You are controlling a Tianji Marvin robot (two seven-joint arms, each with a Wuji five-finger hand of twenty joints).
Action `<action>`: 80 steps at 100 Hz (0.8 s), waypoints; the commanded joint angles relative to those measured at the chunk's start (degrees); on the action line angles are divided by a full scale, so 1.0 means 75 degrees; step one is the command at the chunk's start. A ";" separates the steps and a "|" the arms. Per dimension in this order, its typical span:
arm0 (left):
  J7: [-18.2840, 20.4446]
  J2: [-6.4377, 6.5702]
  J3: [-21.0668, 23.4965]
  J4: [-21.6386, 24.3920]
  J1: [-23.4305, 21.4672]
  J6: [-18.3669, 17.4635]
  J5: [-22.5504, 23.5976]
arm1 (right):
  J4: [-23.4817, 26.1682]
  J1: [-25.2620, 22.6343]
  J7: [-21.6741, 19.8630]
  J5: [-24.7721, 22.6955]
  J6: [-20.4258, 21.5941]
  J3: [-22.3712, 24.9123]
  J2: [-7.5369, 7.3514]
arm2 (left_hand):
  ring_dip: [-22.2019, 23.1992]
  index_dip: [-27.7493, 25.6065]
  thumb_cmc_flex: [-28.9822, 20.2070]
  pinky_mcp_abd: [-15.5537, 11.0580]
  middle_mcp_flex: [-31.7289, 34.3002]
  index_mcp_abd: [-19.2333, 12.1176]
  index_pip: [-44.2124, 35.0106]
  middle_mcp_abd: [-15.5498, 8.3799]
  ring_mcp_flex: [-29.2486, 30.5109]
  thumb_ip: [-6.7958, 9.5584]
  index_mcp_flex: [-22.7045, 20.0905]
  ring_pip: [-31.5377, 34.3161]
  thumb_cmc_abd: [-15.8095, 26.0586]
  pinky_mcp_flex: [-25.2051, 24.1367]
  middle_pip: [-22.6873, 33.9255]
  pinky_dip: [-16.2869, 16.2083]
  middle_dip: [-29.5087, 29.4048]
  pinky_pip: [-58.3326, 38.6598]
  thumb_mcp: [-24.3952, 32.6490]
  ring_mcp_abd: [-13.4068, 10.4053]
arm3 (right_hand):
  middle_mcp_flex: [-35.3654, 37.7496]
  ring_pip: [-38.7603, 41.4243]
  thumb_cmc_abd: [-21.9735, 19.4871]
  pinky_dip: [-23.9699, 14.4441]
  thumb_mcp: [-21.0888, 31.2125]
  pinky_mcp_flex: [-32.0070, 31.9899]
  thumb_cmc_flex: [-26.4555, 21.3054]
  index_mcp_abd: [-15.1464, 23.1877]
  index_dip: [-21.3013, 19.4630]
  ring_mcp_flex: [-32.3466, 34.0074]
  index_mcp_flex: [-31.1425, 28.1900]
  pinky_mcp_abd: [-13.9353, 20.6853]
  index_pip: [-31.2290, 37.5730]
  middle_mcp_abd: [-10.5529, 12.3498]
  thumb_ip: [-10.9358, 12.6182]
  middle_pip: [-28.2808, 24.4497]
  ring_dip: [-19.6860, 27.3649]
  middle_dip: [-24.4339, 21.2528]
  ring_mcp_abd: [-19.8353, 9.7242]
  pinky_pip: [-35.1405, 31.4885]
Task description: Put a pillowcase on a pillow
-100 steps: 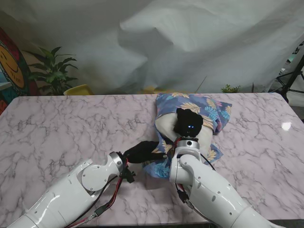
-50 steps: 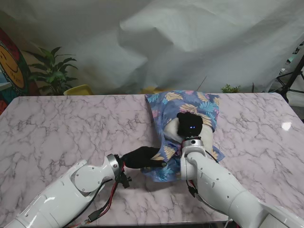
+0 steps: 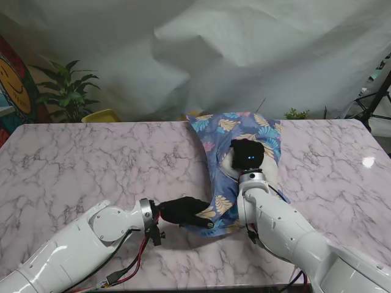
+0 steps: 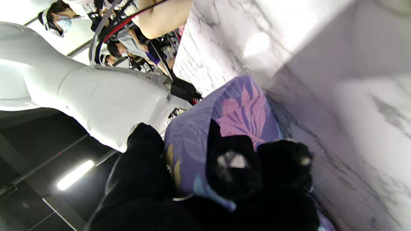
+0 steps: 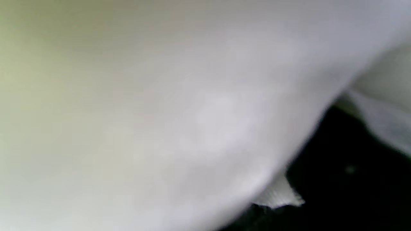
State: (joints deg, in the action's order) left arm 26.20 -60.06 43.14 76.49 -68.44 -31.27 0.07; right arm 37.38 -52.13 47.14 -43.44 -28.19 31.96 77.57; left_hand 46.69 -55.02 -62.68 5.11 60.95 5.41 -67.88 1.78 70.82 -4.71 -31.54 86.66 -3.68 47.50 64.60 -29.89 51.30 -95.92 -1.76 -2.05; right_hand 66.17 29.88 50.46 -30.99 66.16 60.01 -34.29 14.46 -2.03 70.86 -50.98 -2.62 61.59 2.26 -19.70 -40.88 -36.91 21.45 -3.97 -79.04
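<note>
Both hands at pillowcase [image 3: 235, 131] edges, bare marble table [image 3: 91, 159] leftward

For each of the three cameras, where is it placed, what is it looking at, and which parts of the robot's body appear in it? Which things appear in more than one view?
Stand view: sits above the shoulders, looks down at the marble table; shows both arms, the left hand and right hand on the pillowcase.
Left wrist view: looks along the fingers that pinch the pillowcase edge; the right arm's white shell crosses behind.
Right wrist view: pressed close to blurred white fabric, probably the pillow; a dark shape at the edge may be the hand.
Shared: stand and left wrist views both show pillowcase, table, left hand.
</note>
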 commanded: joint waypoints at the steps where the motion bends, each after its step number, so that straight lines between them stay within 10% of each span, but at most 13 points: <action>1: 0.0203 0.0045 -0.0054 0.0012 0.0064 -0.0023 -0.0075 | -0.0009 0.0082 -0.0203 -0.0013 -0.0040 -0.0024 -0.0041 | -0.0074 -0.0243 -0.0424 -0.0261 0.0337 -0.0773 -0.0535 0.0682 0.0190 -0.0031 0.0063 0.0479 0.0052 0.0083 0.0841 0.0015 0.0275 -0.0821 -0.0078 -0.0874 | 0.0123 0.3858 -0.0493 -0.0316 0.0360 0.0358 0.0217 0.0219 -0.0076 0.0676 -0.0012 0.0919 0.0684 -0.0529 0.0312 -0.0631 -0.0538 0.0149 -0.0948 -0.0603; 27: -0.0206 -0.0035 0.0090 -0.0010 0.0032 0.0218 0.0564 | -0.0332 0.0150 -0.0434 0.0180 0.0858 -0.0297 -0.0109 | -0.0312 0.0159 0.0175 -0.0351 0.0302 -0.0843 0.0109 0.0210 -0.0154 0.0226 -0.0007 -0.0164 0.0104 -0.0419 0.0102 0.0012 0.0008 -0.0300 0.0001 -0.0724 | -0.0091 0.3373 -0.0548 -0.0176 0.0226 0.0231 0.0613 0.0396 -0.0237 0.0664 0.0142 0.0742 0.0733 -0.0364 0.0166 -0.0759 -0.0345 0.0150 -0.0896 -0.0196; 35: -0.0118 0.0045 0.0377 0.0252 0.0010 0.0552 0.1166 | -0.0429 0.0120 -0.0288 0.0210 0.1257 -0.0347 -0.0126 | 0.0157 0.1335 0.1801 0.0116 -0.1087 -0.0914 0.1480 0.0103 -0.2240 0.0278 0.0442 -0.2579 0.0146 -0.2524 -0.2089 -0.0449 -0.0623 0.1733 0.0027 0.0524 | -0.0141 0.3232 -0.0549 -0.0144 0.0204 0.0203 0.0718 0.0429 -0.0237 0.0657 0.0186 0.0740 0.0735 -0.0325 0.0131 -0.0755 -0.0299 0.0137 -0.0897 -0.0103; 44: -0.0344 0.0068 0.0793 0.0465 -0.0082 0.0579 0.1789 | -0.0411 0.0036 -0.0157 0.0158 0.1497 -0.0360 -0.0185 | -0.0129 0.2216 0.3081 0.0276 -0.2768 -0.0852 0.3110 0.0377 -0.4175 0.0240 0.0247 -0.5137 0.0262 -0.4142 -0.4145 -0.0459 -0.1666 0.3412 -0.0056 0.0980 | -0.0174 0.3146 -0.0524 -0.0129 0.0194 0.0191 0.0777 0.0462 -0.0241 0.0654 0.0225 0.0721 0.0739 -0.0286 0.0105 -0.0759 -0.0272 0.0133 -0.0886 -0.0055; 56: -0.1075 -0.0052 0.1403 0.0649 -0.0382 0.0292 0.2078 | -0.0213 -0.0118 -0.0153 -0.0050 0.1578 -0.0333 -0.0340 | -0.0315 0.2714 0.3654 -0.0060 -0.3277 -0.1143 0.3278 0.0479 -0.4622 0.0176 -0.0976 -0.6185 0.0470 -0.4156 -0.4887 -0.1317 -0.2296 0.3259 -0.0100 0.1148 | -0.0227 0.3038 -0.0488 -0.0122 0.0199 0.0158 0.0805 0.0475 -0.0248 0.0658 0.0289 0.0716 0.0744 -0.0252 0.0081 -0.0765 -0.0243 0.0126 -0.0886 -0.0013; 69: -0.2532 -0.0387 0.1880 0.0730 -0.0657 0.0014 0.2492 | -0.0050 -0.0227 -0.0167 -0.0253 0.1710 -0.0323 -0.0496 | -0.0175 0.2640 0.3084 -0.0269 -0.2304 -0.1142 0.2103 0.0301 -0.3789 0.0198 -0.2077 -0.5635 0.0949 -0.3341 -0.4367 -0.1452 -0.2147 0.2216 -0.0042 0.1196 | -0.0422 0.2527 -0.0497 -0.0079 0.0172 -0.0058 0.0927 0.0499 -0.0292 0.0652 0.0454 0.0590 0.0724 -0.0177 0.0030 -0.0731 -0.0080 0.0083 -0.0801 0.0208; 80: -0.3634 -0.0605 0.1945 0.0692 -0.0565 0.0456 0.3501 | 0.0188 -0.0374 -0.0172 -0.0388 0.1815 -0.0191 -0.0611 | -0.0632 0.3013 0.2055 -0.0157 -0.2960 -0.1084 0.2753 0.0264 -0.4429 0.0276 -0.1281 -0.6509 0.1141 -0.3936 -0.4779 -0.0858 -0.2405 0.3207 -0.0014 0.1058 | -0.0675 0.1781 -0.0527 0.0024 0.0121 -0.0356 0.1090 0.0506 -0.0352 0.0640 0.0691 0.0324 0.0652 -0.0081 -0.0022 -0.0665 0.0147 0.0030 -0.0704 0.0513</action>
State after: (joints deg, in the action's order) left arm -2.86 -63.43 58.42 81.31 -74.17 -30.52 25.64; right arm 37.81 -53.33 46.21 -45.56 -14.69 29.97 73.83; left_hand 43.84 -34.35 -42.99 5.18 42.04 -1.62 -50.71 4.61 41.08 -4.51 -44.54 42.02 2.76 21.07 30.82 -38.52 34.64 -76.36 -2.10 6.62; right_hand 62.85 32.68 50.39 -31.56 65.96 58.41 -27.62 15.12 -2.78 70.16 -47.22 -2.10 63.13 2.56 -19.68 -43.57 -35.00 21.55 -4.40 -76.92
